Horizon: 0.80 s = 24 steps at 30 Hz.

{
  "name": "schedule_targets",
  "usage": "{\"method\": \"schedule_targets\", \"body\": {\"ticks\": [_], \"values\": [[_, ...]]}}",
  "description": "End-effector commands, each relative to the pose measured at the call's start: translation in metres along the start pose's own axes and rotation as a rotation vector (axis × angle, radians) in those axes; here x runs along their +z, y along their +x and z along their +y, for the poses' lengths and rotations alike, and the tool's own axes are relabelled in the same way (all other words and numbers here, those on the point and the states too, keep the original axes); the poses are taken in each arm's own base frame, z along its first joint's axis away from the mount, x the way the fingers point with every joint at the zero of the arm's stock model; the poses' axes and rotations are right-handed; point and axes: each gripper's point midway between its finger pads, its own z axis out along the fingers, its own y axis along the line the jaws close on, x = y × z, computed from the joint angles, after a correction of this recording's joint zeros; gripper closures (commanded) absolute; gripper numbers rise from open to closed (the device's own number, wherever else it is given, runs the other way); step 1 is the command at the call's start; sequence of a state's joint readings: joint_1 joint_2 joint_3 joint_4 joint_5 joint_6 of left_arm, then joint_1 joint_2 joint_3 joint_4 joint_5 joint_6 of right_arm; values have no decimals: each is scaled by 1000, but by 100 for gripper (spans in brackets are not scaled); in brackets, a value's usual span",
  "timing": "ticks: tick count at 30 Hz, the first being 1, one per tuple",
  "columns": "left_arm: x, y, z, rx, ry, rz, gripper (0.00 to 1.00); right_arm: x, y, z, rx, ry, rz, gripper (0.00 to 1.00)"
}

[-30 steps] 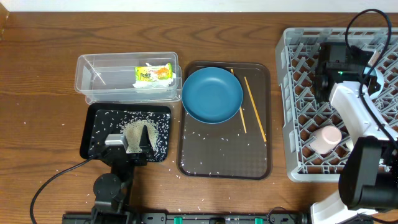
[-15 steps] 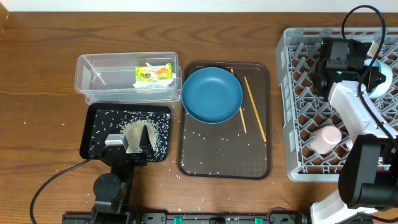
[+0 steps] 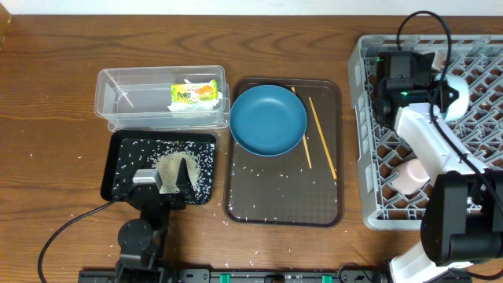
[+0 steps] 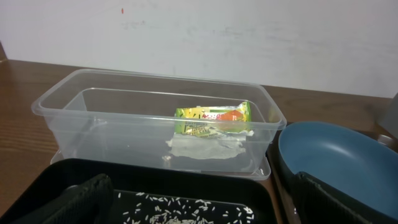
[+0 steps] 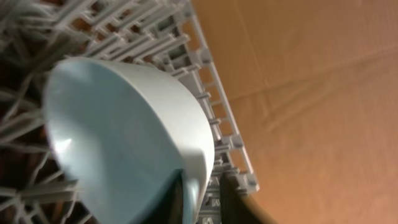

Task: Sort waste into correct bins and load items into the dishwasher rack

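Two grippers are yours to account for. Nearest the base on your left side, the left gripper [image 4: 205, 208] hangs low over the black tray [image 3: 118, 169], jaws spread wide and holding nothing. Rice grains [image 3: 203, 157] lie in one heap and a scatter on that tray. You will find more loose grains on the brown serving tray [image 3: 283, 196] and on the table [image 3: 47, 157] around both.

One blue plate [image 3: 268, 119] lies flat on the far left part of the serving tray. Two chopsticks [image 3: 322, 137] lie on the same tray to the plate's right, roughly parallel, the inner one close against the plate's rim.

Beyond the black tray stands one clear tub [image 3: 118, 98]. It holds two pieces of waste: one snack wrapper [image 4: 211, 118] resting on one white napkin [image 4: 205, 146], both toward the tub's plate-side end.

On your right, one rack [image 3: 369, 157] sits beside the serving tray. One pink cup [image 3: 413, 174] sits in its near part. Farther back in the rack, the right gripper [image 5: 202, 196] pinches the rim of the one bowl [image 5: 124, 137], one finger inside and one outside. The bowl is tipped on its side above the lattice; whether it touches the grid cannot be told.
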<state>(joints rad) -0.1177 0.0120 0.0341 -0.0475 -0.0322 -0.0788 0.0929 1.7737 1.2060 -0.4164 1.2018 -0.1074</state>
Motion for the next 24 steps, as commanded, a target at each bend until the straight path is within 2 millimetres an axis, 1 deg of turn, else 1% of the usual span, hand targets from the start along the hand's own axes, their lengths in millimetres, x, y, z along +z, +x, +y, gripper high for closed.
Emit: {"method": "schedule_targets", "body": {"ticks": [1, 2, 3, 4, 5, 8, 11, 13, 14, 15, 17, 18, 19, 20, 21, 23, 24], "values": [[2, 17, 5, -5, -19, 38, 7, -13, 1, 24, -66, -79, -21, 46], [2, 17, 5, -5, -19, 38, 7, -18, 3, 34, -86, -129, -25, 32], [2, 17, 5, -5, -19, 38, 7, -23, 4, 42, -98, -179, -28, 27], [2, 17, 5, -5, -19, 38, 6, -28, 6, 51, -107, -233, -30, 24], [2, 17, 5, -5, -19, 38, 7, -37, 7, 61, -119, -306, -32, 24], [2, 17, 5, -5, -19, 38, 7, -59, 7, 79, -94, -481, -23, 24], [2, 17, 5, -5, -19, 38, 6, -95, -2, 90, -39, -701, -17, 26], [2, 17, 5, -5, -19, 38, 7, -131, -13, 99, -21, -906, -40, 31], [2, 17, 5, -5, -19, 38, 7, -155, -19, 104, -4, -1038, -53, 32], [2, 17, 5, -5, -19, 38, 7, -179, -24, 108, 12, -1164, -62, 36], [2, 17, 5, -5, -19, 38, 7, -233, -30, 112, 48, -1430, -68, 41], [2, 17, 5, -5, -19, 38, 7, -253, -30, 114, 55, -1527, -60, 41], [2, 17, 5, -5, -19, 38, 7, -272, -28, 116, 61, -1610, -40, 45], [2, 17, 5, -5, -19, 38, 7, -283, -24, 120, 73, -1646, -4, 48], [2, 17, 5, -5, -19, 38, 6, -289, -18, 126, 95, -1648, 58, 50], [2, 17, 5, -5, -19, 38, 7, -293, -3, 144, 122, -1603, 173, 49], [2, 17, 5, -5, -19, 38, 7, -291, 4, 152, 137, -1566, 225, 47]]}}
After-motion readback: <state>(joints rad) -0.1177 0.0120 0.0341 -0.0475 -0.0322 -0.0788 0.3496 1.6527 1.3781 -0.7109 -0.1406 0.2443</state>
